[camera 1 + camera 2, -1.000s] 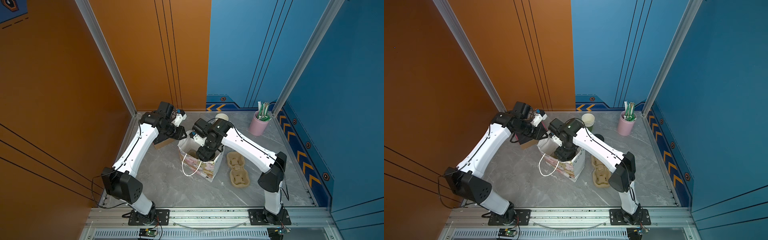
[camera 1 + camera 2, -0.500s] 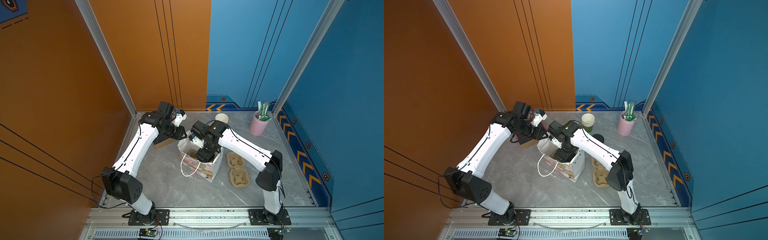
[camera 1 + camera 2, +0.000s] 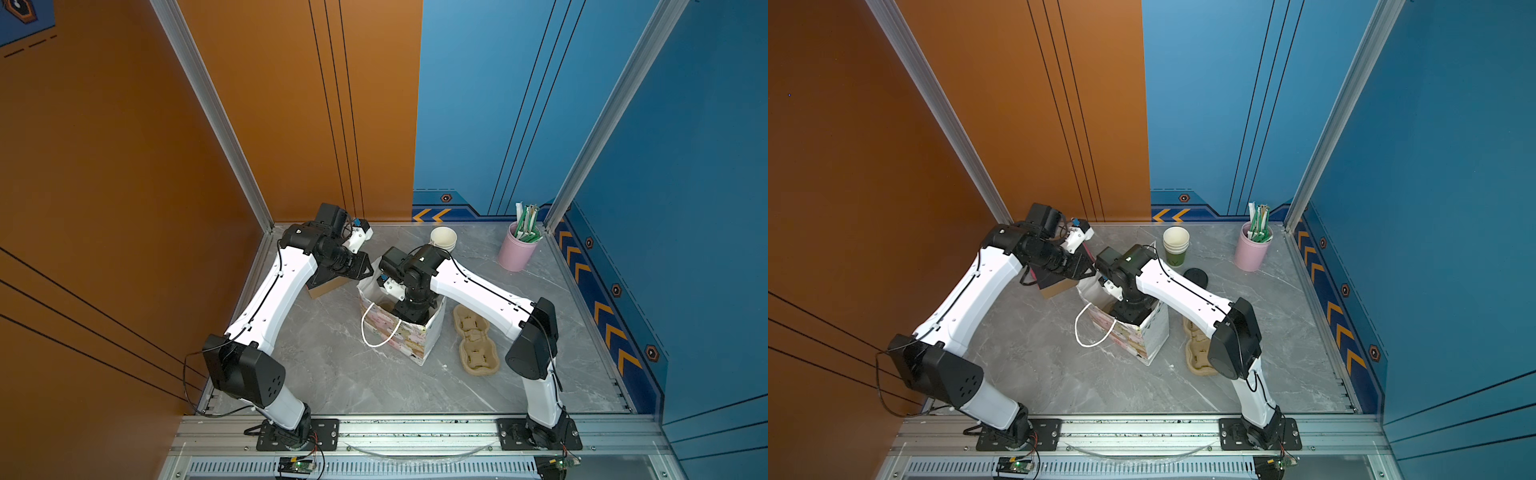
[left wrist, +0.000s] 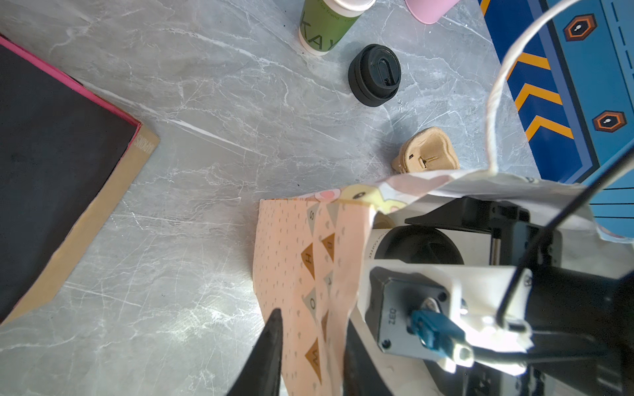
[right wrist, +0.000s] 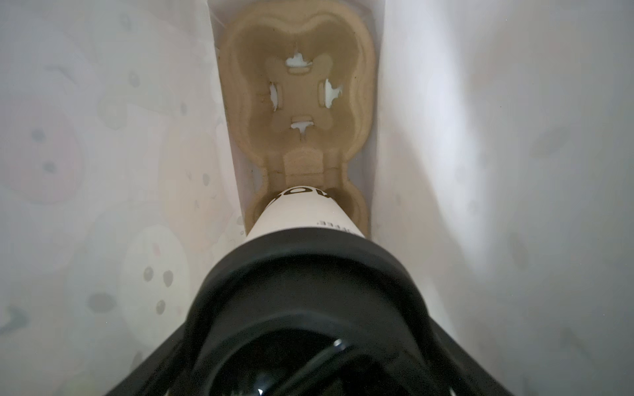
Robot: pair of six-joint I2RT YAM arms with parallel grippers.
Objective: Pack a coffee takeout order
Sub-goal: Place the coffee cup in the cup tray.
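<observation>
Our left gripper [image 4: 312, 324] pinches the pastel paper bag [image 3: 409, 338] rim, our right gripper [image 3: 412, 312] clasps the whitish black-lidded paper cup [image 5: 302, 214] inside

Green paper cup [image 4: 322, 32], bottom of cup stack, near back edge of table: big dark letters "KAY", rest cut off; small writing above too tiny to read.
Brown cardboard box [image 4: 103, 205], near back left corner: white word "NAPKINS" on rim.
Pink patterned paper bag [image 4: 291, 260], middle of table: little flags with letters S, B, H, O, then W or M.
Whitish paper cup with black lid [image 4: 376, 247], inside bag: small word "COFFEE".
Grey camera block [image 4: 398, 308]: "ZED".
Blue wall strip [image 4: 566, 68]: orange arrow marks, orange six-sided signs.
</observation>
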